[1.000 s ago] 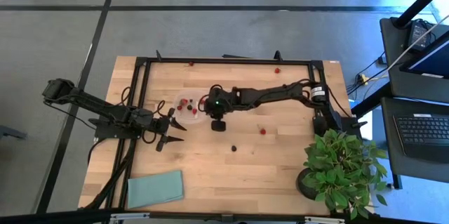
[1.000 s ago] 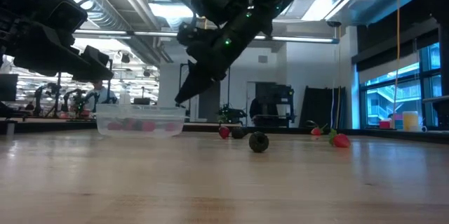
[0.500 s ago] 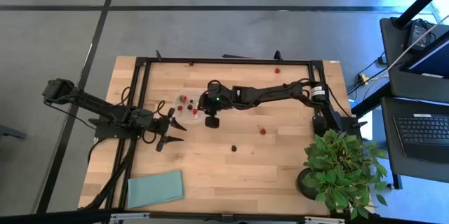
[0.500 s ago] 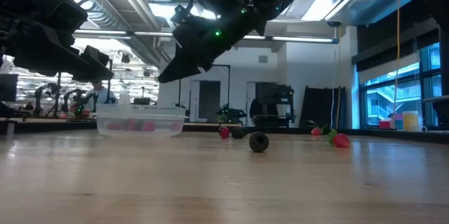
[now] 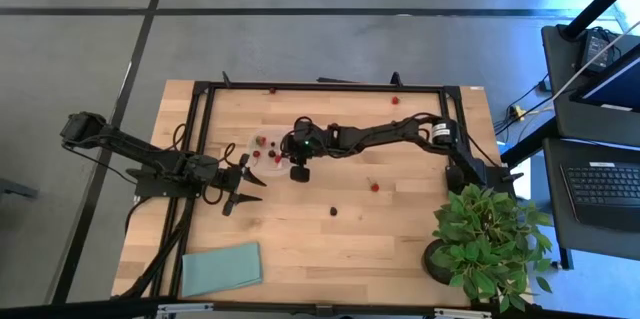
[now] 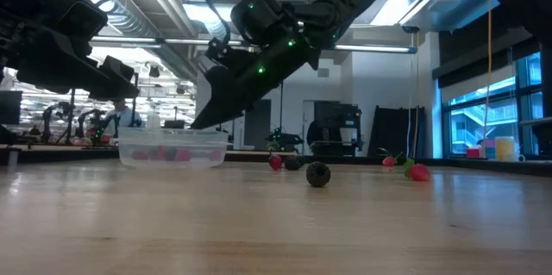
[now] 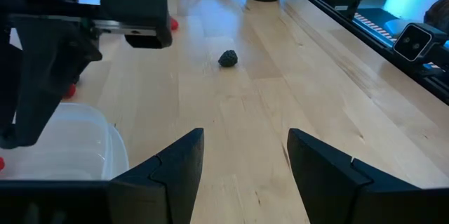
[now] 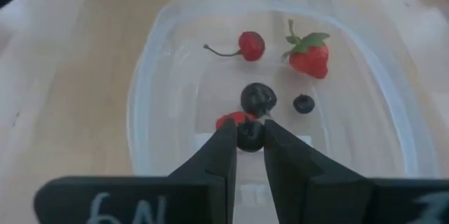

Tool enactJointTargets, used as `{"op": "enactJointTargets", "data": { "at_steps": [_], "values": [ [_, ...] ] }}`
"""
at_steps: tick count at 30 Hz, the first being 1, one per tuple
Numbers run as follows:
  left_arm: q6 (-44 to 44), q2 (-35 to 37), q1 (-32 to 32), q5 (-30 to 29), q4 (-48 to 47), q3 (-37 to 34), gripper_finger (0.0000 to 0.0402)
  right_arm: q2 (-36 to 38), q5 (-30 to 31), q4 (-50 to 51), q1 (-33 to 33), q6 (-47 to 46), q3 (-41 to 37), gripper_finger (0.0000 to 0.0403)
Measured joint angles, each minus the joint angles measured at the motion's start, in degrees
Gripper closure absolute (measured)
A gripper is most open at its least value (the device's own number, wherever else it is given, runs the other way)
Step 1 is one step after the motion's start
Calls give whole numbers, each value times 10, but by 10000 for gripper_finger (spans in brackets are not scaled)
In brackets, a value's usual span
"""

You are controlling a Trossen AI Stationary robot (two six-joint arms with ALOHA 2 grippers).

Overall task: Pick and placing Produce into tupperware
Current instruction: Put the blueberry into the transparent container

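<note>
The clear tupperware (image 5: 265, 149) sits flat on the table left of centre and holds several pieces of produce: a cherry (image 8: 250, 44), a strawberry (image 8: 309, 54) and dark berries (image 8: 258, 97). My right gripper (image 8: 250, 140) hovers over the tupperware (image 8: 168, 76), shut on a small dark berry. In the low view its tip (image 6: 197, 124) hangs just above the tupperware's rim (image 6: 172, 134). My left gripper (image 5: 250, 184) waits open near the tupperware's near-left side. More produce lies loose on the table: a red piece (image 5: 374, 187) and a dark one (image 5: 333, 212). My right gripper pinches a small dark round berry (image 8: 250, 135) between its two fingertips. The fingers slant down from the table's right side. The berry is lifted clear, above the inside of the tupperware.
A teal cloth (image 5: 222, 267) lies at the near-left corner. A potted plant (image 5: 490, 244) stands at the near-right corner. A black frame rail (image 5: 320, 87) runs along the far edge, with red pieces (image 5: 395, 100) beside it. Bare wood lies between the tupperware and the plant.
My right gripper has moved toward the table's left, from beside the tupperware to over it. Its tip rose on the way and has come down again close to the rim. It stayed shut. My left arm has kept still.
</note>
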State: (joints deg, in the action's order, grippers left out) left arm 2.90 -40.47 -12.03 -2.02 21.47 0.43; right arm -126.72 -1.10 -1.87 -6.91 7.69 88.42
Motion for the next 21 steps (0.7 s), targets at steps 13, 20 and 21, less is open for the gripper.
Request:
{"op": "enactJointTargets", "data": {
  "at_steps": [13, 20, 21],
  "values": [
    [0, 0, 0, 0, 0, 0, 202, 0, 0, 0, 1, 1, 0, 288],
    [0, 0, 0, 0, 0, 0, 202, 0, 0, 0, 1, 1, 0, 255],
    [0, 0, 0, 0, 0, 0, 202, 0, 0, 0, 1, 1, 0, 251]
  ]
}}
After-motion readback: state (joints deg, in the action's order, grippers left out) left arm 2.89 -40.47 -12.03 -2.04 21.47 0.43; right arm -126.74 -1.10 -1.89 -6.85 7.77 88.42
